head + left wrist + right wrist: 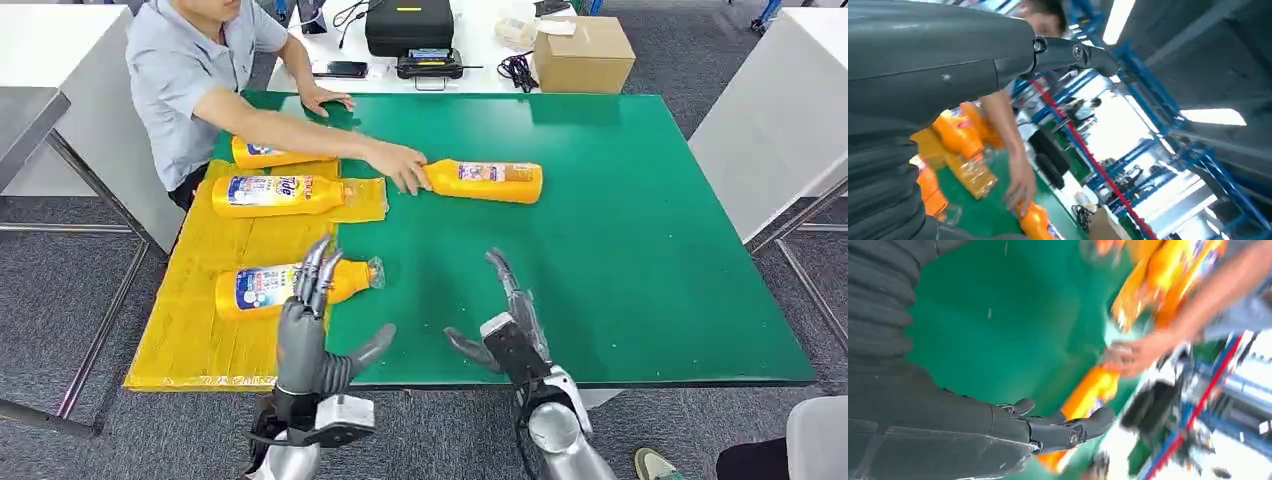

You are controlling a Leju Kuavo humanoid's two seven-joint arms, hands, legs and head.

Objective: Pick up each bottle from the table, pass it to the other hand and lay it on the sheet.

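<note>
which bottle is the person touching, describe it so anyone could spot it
On the green table, look right of the yellow sheet. One orange bottle lies on bare green, its cap under the person's hand; the other three bottles lie on the sheet.

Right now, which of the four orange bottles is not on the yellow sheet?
The bottle lying alone on the green table, its cap end under the person's hand. The other three lie on the yellow sheet.

The left hand (318,325) covers the middle of the bottle (262,289) nearest it on the yellow sheet (196,330). The bottle farthest from that hand (265,153) lies partly hidden under a person's forearm (290,133). In the right wrist view the bottles and the person's hand (1135,352) are blurred.
</note>
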